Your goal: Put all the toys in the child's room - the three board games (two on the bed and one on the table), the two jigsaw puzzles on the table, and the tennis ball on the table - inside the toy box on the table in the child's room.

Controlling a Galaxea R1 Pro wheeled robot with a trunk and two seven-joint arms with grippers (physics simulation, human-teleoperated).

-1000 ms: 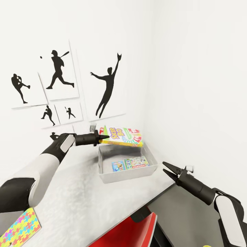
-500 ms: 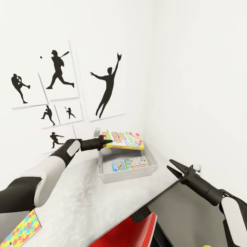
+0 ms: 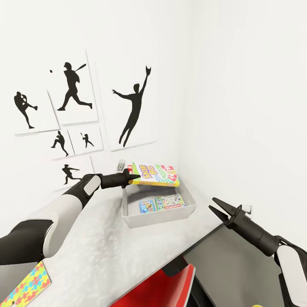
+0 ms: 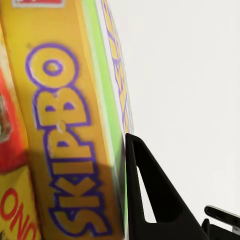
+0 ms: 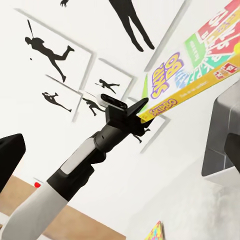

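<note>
My left gripper (image 3: 133, 177) is shut on the left end of the green, yellow and red "SKIP BO" board game (image 3: 155, 174), holding it just above the far end of the toy box (image 3: 158, 215). The right wrist view shows the same grip: left gripper (image 5: 139, 114), game (image 5: 192, 75). In the left wrist view the game's yellow edge (image 4: 65, 135) sits against one black finger (image 4: 150, 200). Two board games lie flat inside the box, a small blue one (image 3: 147, 206) and a green-printed one (image 3: 169, 201). A jigsaw puzzle (image 3: 26, 285) lies on the table (image 3: 106, 243). My right gripper (image 3: 217, 209) hangs open, empty, right of the box.
The toy box sits in the table's far corner against white walls with black baseball silhouette pictures (image 3: 74, 87). A red chair (image 3: 164, 288) stands below the table's front edge. A lower dark grey desk section (image 3: 230, 273) adjoins on the right, under my right arm.
My left gripper has carried the SKIP BO box slightly to the right and down, and it still hangs over the toy box. My right gripper has drifted a little right and lower.
</note>
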